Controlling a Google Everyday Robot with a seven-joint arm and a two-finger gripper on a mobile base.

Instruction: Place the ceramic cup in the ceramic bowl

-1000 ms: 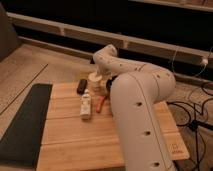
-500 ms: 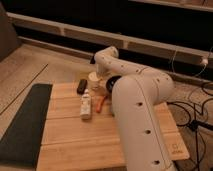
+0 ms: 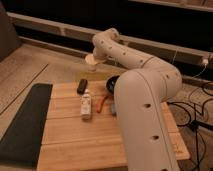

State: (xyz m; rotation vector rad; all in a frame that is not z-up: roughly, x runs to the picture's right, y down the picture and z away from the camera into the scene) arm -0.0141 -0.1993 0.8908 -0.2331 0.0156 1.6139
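The ceramic cup [image 3: 93, 59] is small and cream-white. It hangs at the end of my arm, above the far edge of the wooden table [image 3: 75, 140]. My gripper [image 3: 97, 54] is shut on it and holds it clear of the table. The ceramic bowl [image 3: 112, 83] is dark and sits on the table to the right of the cup and lower down. My arm's white body hides its right part.
A small black block [image 3: 82, 85] lies near the table's far edge, below the cup. A white bottle [image 3: 87, 105] with a label lies in front of it, next to a thin orange-red object [image 3: 101, 103]. A dark mat [image 3: 25, 120] borders the table's left side.
The cup has risen from the table near its far edge to well above it, held in my gripper. The other objects have not moved.
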